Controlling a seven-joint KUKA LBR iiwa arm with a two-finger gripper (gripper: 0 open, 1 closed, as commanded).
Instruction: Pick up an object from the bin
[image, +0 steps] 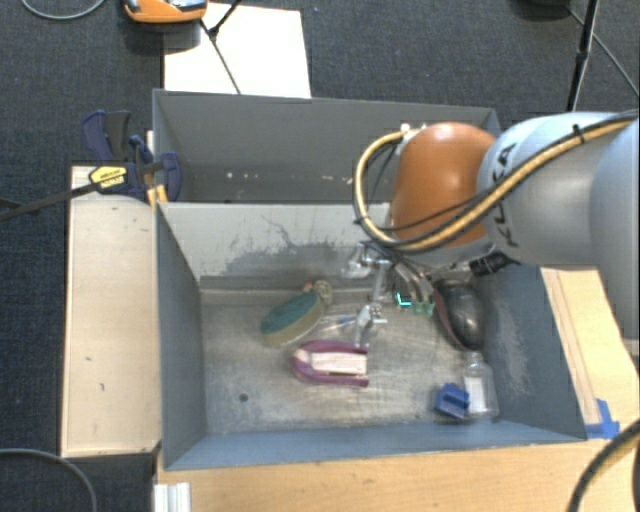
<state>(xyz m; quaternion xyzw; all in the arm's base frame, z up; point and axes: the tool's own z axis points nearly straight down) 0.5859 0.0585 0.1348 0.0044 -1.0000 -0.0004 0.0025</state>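
The grey metal bin has a mostly bare floor on its left side, and the few loose things lie from the middle toward the right.

Farthest left is a green oval pad with a pale tan rim. It lies tilted, close under the back wall. Just right of it and nearer the front wall lies a purple and white piece, long and flat, stretched left to right on the bin floor. It is near the pad, but whether the two touch cannot be told.

The end effector hangs low in the middle of the bin. Its metal tip is just right of the green oval pad and just above the right end of the purple and white piece as the camera sees it. That makes the purple and white piece the nearest thing to it. Whether the tip touches it cannot be told, nor whether the end effector stands wide or narrow. Nothing can be made out in its grip.

Above the tip, the arm's orange cover, ringed with cables, leans in from the right.

Right of the end effector, a dark oval thing lies partly under the wrist. Farthest right, near the front wall, a small clear bottle with a separate blue thing on its left lies well apart from the tip.
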